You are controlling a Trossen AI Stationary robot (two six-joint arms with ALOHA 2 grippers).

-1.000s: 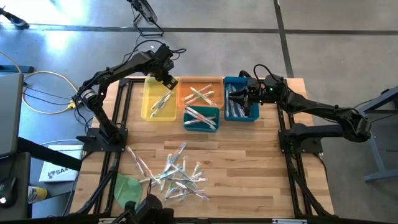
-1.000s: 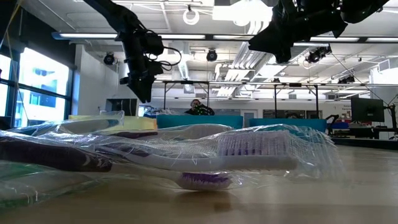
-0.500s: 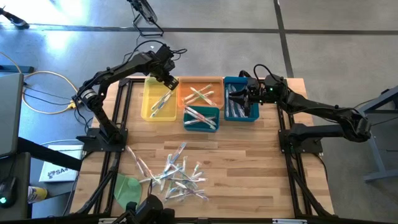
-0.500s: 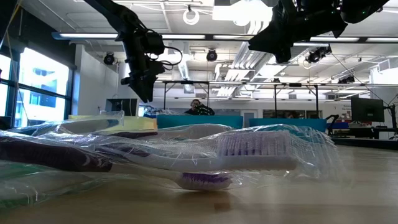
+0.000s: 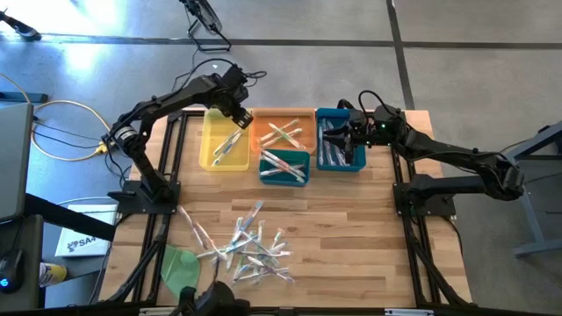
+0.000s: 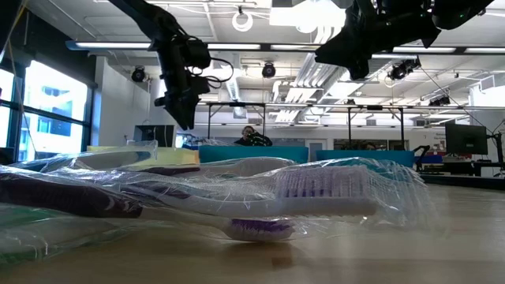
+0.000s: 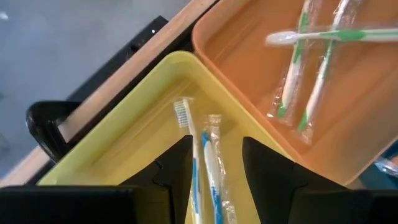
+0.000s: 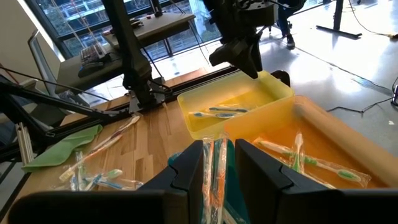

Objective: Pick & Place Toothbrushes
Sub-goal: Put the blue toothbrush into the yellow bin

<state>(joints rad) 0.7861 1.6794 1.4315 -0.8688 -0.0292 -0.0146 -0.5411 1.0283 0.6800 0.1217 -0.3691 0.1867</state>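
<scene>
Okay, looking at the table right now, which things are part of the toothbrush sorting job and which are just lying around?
Part of the job:
- loose toothbrushes piled on the table
- yellow bin, orange bin, teal bin, blue bin
- left hand over the yellow bin
- right hand over the blue bin

Just lying about:
- green cloth at the table's corner

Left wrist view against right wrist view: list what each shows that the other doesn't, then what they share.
Only the left wrist view shows the table's far edge, with bare floor beyond it, and the left claw open above two blue-striped toothbrushes.

Only the right wrist view shows the loose toothbrushes on the wood, the green cloth, the left arm over the bins, and the right claw partly open in front of wrapped toothbrushes.

Both show the yellow bin and the orange bin holding green-striped toothbrushes.
</scene>
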